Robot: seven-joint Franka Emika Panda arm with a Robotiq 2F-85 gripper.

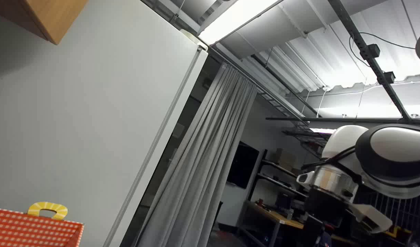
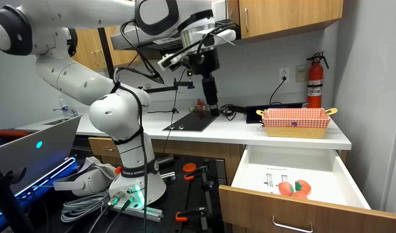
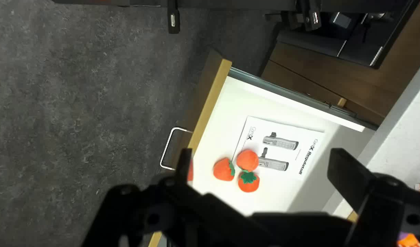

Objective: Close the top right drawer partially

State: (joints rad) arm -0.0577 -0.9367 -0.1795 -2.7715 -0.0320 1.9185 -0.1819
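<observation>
One drawer (image 3: 223,127) extended, partly hidden behind the gripper (image 3: 261,152), whose jaws stand apart.
Paper (image 3: 282,151) inside reads "CompX Regulator".

On the left, the black band (image 2: 133,172) on the robot base (image 2: 128,181) reads "FRANKA EMIKA", while right, the drawer's (image 3: 227,113) paper (image 3: 282,151) reads "CompX Regulator".

White arm (image 2: 76,77), rounded links, grey dimples (image 2: 85,84), black joint rings (image 2: 25,40). Black cable (image 2: 145,187) strapped along it with black ties (image 2: 130,137); wrist collar (image 1: 337,180) is bare metal, gripper (image 3: 261,154) black. Base band (image 2: 131,173) is black, lettered FRANKA EMIKA, green light (image 2: 139,194) glowing on the white base (image 2: 157,190).
</observation>
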